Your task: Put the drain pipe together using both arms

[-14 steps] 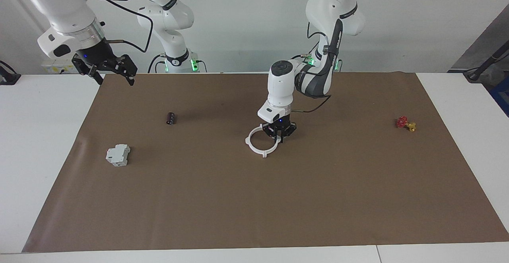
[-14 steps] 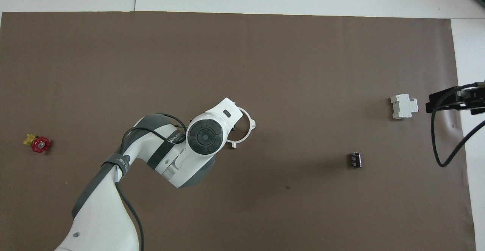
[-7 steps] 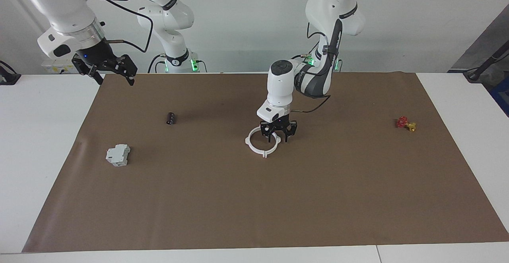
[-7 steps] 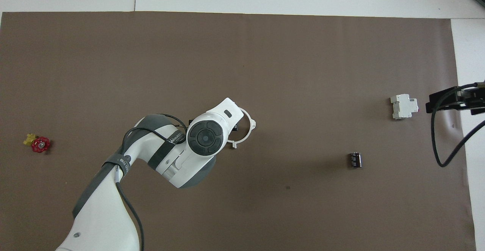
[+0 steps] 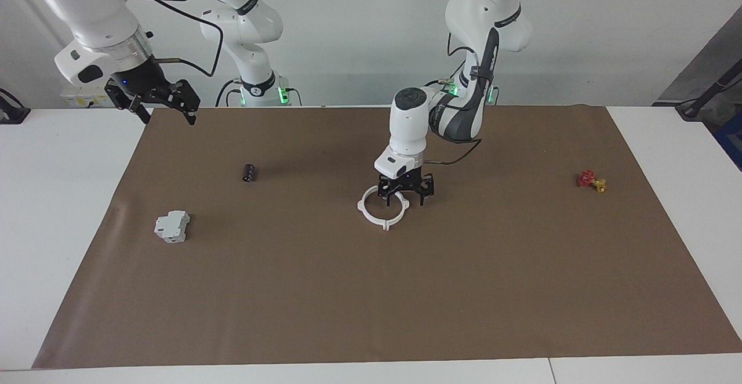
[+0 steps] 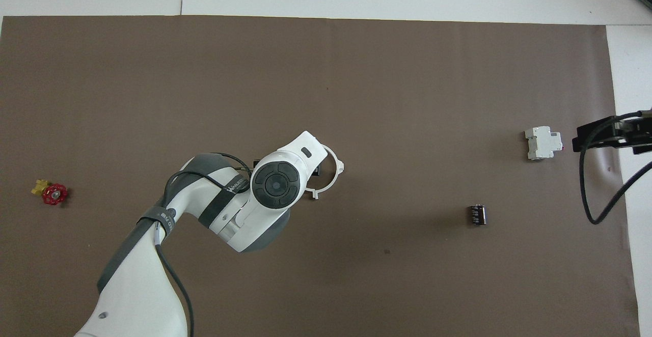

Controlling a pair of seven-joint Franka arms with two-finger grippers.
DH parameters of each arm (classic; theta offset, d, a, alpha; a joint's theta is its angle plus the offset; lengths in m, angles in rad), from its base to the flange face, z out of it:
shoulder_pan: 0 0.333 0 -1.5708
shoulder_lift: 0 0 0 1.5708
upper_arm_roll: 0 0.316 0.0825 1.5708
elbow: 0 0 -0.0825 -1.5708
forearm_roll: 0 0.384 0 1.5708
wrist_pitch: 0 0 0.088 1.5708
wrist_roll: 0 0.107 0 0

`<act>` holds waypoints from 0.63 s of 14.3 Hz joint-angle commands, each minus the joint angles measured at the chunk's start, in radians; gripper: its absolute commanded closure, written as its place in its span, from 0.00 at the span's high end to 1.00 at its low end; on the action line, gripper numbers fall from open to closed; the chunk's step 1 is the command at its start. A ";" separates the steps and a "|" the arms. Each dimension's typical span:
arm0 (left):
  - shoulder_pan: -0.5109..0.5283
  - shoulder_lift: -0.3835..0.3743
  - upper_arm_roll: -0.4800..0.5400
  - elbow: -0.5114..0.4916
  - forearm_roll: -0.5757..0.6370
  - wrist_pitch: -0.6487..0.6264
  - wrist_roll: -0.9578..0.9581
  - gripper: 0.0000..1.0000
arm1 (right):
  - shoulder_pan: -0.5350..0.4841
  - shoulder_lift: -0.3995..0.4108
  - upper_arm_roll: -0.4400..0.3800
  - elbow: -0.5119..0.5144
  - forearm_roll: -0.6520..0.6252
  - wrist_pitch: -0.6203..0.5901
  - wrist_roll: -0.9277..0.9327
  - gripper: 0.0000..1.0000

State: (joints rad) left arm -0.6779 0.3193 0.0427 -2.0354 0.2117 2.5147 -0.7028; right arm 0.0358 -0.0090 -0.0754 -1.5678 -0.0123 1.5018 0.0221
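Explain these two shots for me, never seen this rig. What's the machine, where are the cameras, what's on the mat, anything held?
Two white robot arms work at a table with a brown mat. One camera faces them across the table; the other looks down from above their own end. The left gripper is open, low over the white ring, mid-mat. It holds nothing. The right gripper waits open in the air over the mat's edge, at its own end. Also on the mat: a grey-white block, a small dark cylinder, and a red-and-yellow valve.
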 commanded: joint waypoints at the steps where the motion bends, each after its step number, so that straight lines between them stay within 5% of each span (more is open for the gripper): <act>1: 0.001 -0.055 0.020 0.013 0.018 -0.081 -0.020 1.00 | -0.001 -0.002 0.002 -0.003 0.000 0.017 0.009 1.00; 6: 0.154 -0.210 0.020 0.024 0.018 -0.230 0.006 1.00 | 0.001 -0.002 0.002 -0.005 -0.003 0.031 0.009 1.00; 9: 0.277 -0.272 0.020 0.030 0.014 -0.324 0.205 1.00 | 0.001 0.000 0.002 -0.003 -0.005 0.031 0.007 1.00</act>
State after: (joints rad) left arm -0.4705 0.0888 0.0723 -1.9929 0.2125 2.2446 -0.6070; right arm 0.0364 -0.0090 -0.0752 -1.5678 -0.0124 1.5136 0.0221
